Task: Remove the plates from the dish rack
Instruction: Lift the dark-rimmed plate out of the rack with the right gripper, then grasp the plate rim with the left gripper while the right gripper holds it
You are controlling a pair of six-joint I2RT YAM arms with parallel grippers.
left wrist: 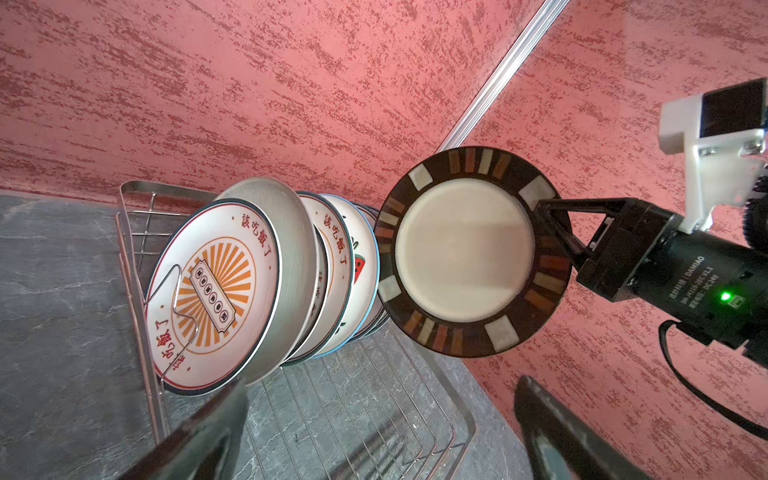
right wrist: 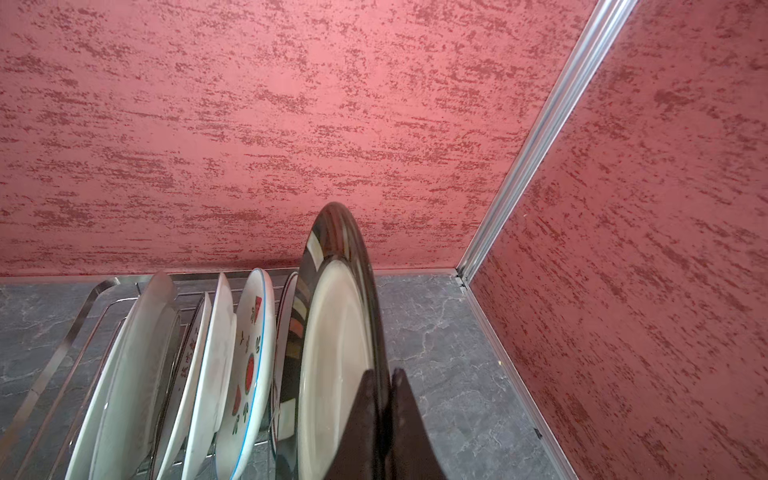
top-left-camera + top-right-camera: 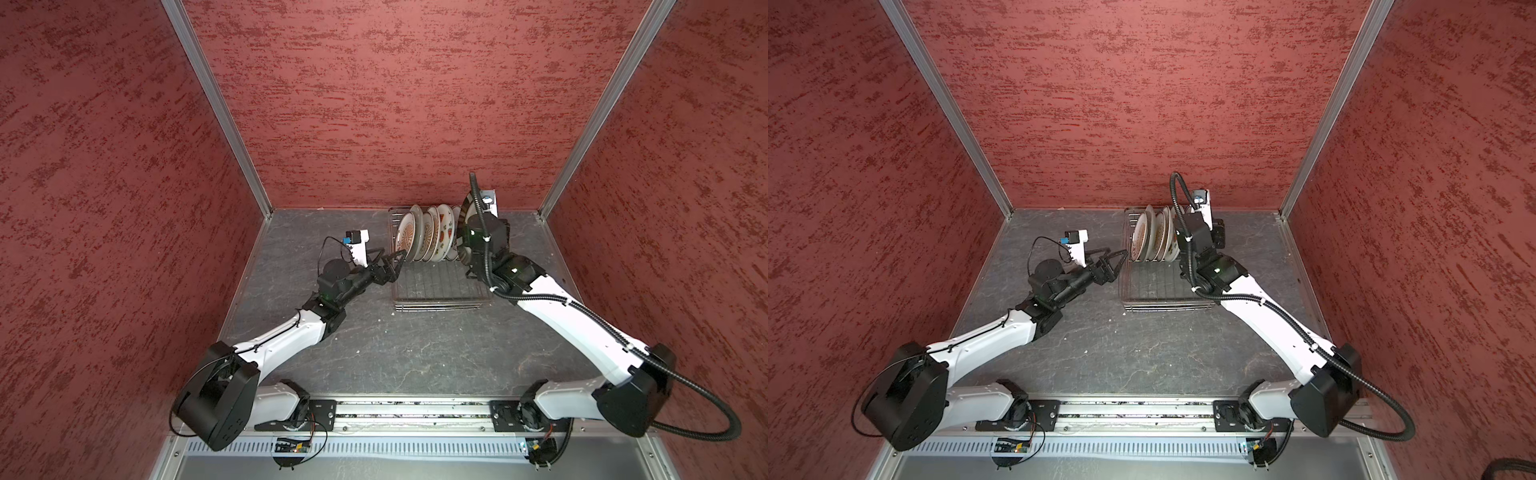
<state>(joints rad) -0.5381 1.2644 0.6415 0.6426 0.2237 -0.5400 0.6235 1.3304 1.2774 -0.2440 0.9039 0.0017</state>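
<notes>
The silver wire dish rack (image 3: 436,291) stands at the back of the table, right of the middle. Several plates (image 3: 419,237) stand on edge across its far end; the leftmost carries an orange sunburst (image 1: 216,291), and one further along has red watermelons (image 1: 361,266). At the row's right end my right gripper (image 1: 540,212) is shut on the rim of a cream plate with a dark mosaic rim (image 1: 463,249), held upright above the rack. My left gripper (image 3: 395,259) is open and holds nothing, just outside the rack's left side, level with the sunburst plate.
Red textured walls close in the back and both sides, with aluminium corner posts (image 3: 216,104). The rack's near half is bare grid. Grey slate tabletop (image 3: 395,353) lies in front of and left of the rack. The arm bases sit on a rail (image 3: 395,411) at the front edge.
</notes>
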